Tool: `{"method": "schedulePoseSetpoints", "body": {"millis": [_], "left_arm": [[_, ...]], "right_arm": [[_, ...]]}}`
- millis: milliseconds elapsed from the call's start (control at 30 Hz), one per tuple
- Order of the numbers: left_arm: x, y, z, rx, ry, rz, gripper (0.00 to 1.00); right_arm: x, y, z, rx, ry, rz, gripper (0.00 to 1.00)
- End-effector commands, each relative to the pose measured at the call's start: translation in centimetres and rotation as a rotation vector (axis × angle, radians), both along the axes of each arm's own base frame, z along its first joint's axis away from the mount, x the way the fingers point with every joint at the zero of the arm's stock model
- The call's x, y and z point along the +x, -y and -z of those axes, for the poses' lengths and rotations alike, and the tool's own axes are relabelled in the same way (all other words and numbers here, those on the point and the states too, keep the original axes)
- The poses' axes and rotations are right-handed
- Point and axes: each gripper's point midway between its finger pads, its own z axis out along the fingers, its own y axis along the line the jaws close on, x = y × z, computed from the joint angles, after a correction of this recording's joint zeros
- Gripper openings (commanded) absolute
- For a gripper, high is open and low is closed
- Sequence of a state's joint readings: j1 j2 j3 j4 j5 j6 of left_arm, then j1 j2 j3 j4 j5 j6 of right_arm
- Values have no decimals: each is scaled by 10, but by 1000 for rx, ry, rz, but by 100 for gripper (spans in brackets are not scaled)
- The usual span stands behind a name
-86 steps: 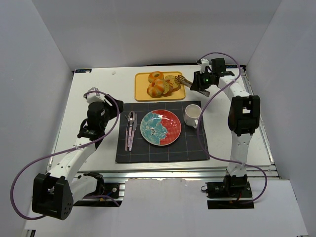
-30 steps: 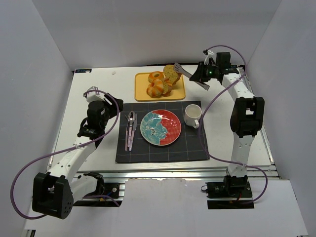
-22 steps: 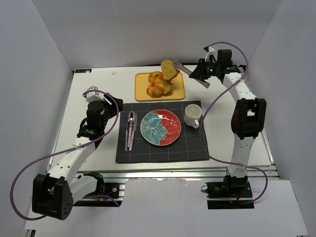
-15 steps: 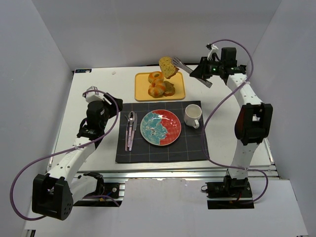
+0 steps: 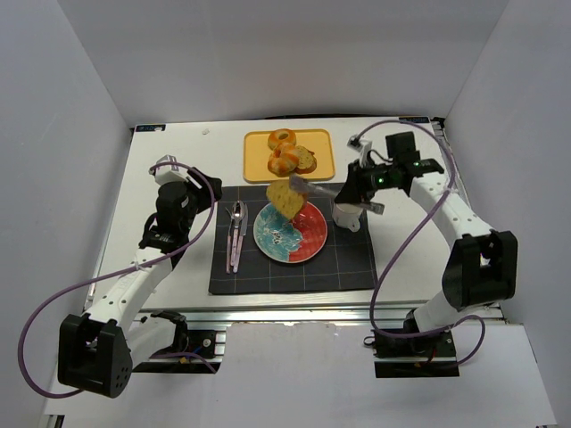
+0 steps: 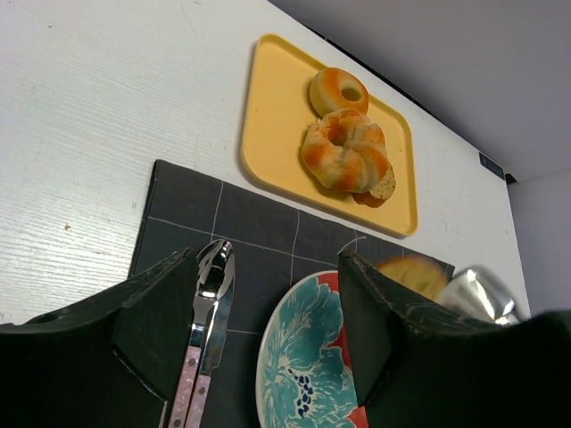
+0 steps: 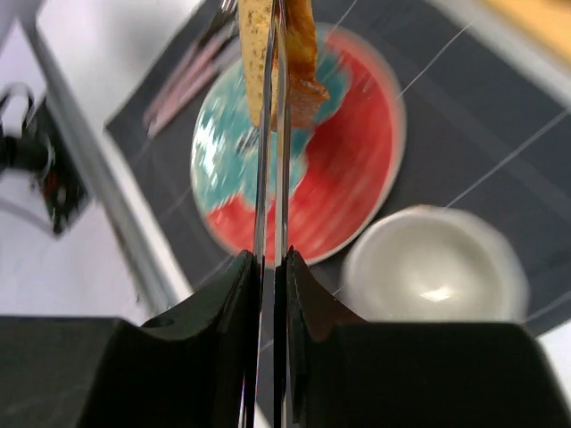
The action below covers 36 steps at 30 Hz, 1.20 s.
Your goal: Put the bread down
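Your right gripper (image 7: 270,267) squeezes silver metal tongs (image 5: 318,187) clamping the golden-yellow bread slice (image 5: 285,197) | likely light, crumbly; grip its crust edge | left gripper (image 6: 268,299) wide, empty.

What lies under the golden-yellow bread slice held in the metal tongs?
The golden-yellow bread slice hangs above the red-and-teal round plate, on the dark gridded placemat. It covers part of the plate's far rim from above.
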<state>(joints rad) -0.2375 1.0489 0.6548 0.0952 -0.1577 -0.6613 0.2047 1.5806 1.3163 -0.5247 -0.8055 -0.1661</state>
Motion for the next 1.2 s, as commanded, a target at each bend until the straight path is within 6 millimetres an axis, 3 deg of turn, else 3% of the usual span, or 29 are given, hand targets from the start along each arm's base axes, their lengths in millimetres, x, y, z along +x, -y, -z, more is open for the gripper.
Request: {"method": "schedulePoseSetpoints", "body": {"millis": [0,167,300,533,700,867,1067,1167], "left_arm": [[1,-3,-27,-3,77,-4,74],[-4,-3,-24,-12,81,-3,74],[-9,-4,-23,-24,86,-5,74],[-12,-3,-24,-37,97,-1,74],[-12,-4,-24,-37,99,-2,74],[-11,-2,-25,-40,101,2,74],[-9,-2,-27,-39,104,2,74],[-9,-2,-29,-41,110,4,74]], "right_arm": [[-40,-4,3,-44,40,-111,0],[-61,-8,25,-118,17,-124,1],[-64,-8,34,-154,18,-114,5],[-63,-13,42,-180,13,-119,24],[-58,-14,35,-178,44,-112,38],[-55,-15,29,-175,64,-109,43],[-51,-17,16,-156,98,-108,43],[-46,-21,-2,-131,145,-113,35]]}}
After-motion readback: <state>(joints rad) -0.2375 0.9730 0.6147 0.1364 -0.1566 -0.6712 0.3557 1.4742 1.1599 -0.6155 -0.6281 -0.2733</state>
